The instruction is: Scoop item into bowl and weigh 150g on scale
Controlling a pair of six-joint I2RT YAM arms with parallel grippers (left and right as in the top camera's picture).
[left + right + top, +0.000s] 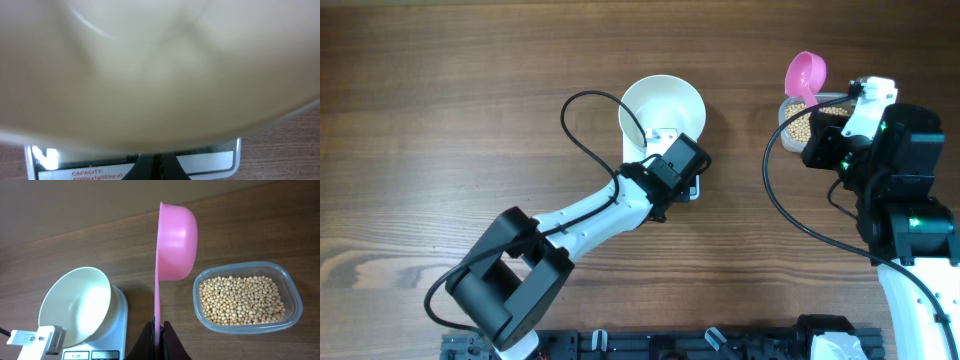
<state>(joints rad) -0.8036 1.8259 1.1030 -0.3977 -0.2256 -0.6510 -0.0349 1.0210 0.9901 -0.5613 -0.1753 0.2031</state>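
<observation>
Clamped in the right pincer point(159, 330), the pink scoop point(176, 240) stands on edge above the tabletop point(75, 225), between the white bowl point(75, 305) sitting on the scale point(119, 325) and the clear tub point(296, 304) of beans point(242, 297). The left pincer point(156, 167) is pinched shut just beside the bowl's rim.

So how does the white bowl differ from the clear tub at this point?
The bowl is round and opaque white; the tub is clear and rounded-rectangular. The bowl is empty, while the tub holds a layer of beans. The bowl sits on the scale; the tub rests directly on the table. Both are open-topped.
</observation>
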